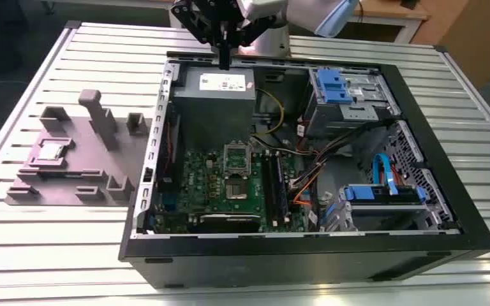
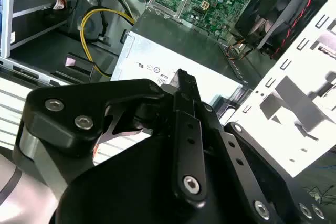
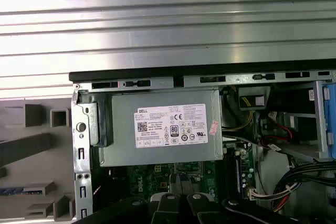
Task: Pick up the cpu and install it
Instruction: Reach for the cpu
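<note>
The cpu (image 1: 51, 151), a small silvery square chip, lies in a recess of the grey-purple fixture (image 1: 74, 185) on the table, at the exterior view's left of the open computer case (image 1: 313, 255). My gripper (image 1: 224, 61) hangs far from the chip, over the case's back edge and above the grey power supply box (image 1: 214, 95). Its black fingers (image 2: 185, 85) are shut together with nothing between them. On the green motherboard (image 1: 198, 185) the socket (image 1: 237, 188) lies bare, with its hinged silver frame (image 1: 237, 157) swung open beside it.
The power supply (image 3: 163, 129) with its white label sits right under the gripper (image 3: 181, 203). Inside the case are yellow and black cables (image 1: 270, 118), blue drive brackets (image 1: 334, 86) and a drive cage (image 1: 381, 197). The ribbed metal table (image 1: 58, 255) surrounds the case.
</note>
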`<state>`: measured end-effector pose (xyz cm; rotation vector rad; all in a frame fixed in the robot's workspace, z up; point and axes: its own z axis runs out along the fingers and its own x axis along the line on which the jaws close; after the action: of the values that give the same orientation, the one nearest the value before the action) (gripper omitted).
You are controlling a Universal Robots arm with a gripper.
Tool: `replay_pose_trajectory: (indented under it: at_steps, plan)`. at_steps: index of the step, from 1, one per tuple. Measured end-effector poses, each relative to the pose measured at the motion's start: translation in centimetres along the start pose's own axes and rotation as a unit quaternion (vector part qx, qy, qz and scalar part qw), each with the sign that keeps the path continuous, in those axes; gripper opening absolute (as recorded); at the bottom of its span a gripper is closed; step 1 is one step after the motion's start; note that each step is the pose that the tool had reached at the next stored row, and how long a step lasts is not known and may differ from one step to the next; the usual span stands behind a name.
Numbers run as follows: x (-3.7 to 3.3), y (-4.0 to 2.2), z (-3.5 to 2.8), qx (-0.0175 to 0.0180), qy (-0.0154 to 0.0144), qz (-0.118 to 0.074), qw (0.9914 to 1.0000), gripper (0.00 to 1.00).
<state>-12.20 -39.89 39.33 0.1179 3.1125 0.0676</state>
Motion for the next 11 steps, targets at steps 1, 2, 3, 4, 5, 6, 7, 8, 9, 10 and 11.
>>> replay_pose_trajectory:
  at_steps: [1,2,3,4,5,6,7,8,9,10,11]
  plan:
    - [0.0,0.0,0.0,0.0,0.0,0.0,1.0,0.1]
    - [0.0,0.0,0.0,0.0,0.0,0.0,1.0,0.1]
    - [0.04,0.0,0.0,0.0,0.0,0.0,1.0,0.1]
    - [0.06,0.0,0.0,0.0,0.0,0.0,1.0,0.1]
    - [0.06,0.0,0.0,0.0,0.0,0.0,1.0,0.1]
    - [0.07,0.0,0.0,0.0,0.0,0.0,1.0,0.1]
    - [0.08,-0.01,0.0,0.0,0.0,0.0,1.0,0.1]
    - [0.12,-0.01,0.0,0.0,0.0,0.0,1.0,0.1]
    - [0.12,-0.01,0.0,0.0,0.0,0.0,1.0,0.1]
    - [0.13,-0.01,0.0,0.0,0.0,0.0,1.0,0.1]
    - [0.13,-0.01,0.0,0.0,0.0,0.0,1.0,0.1]
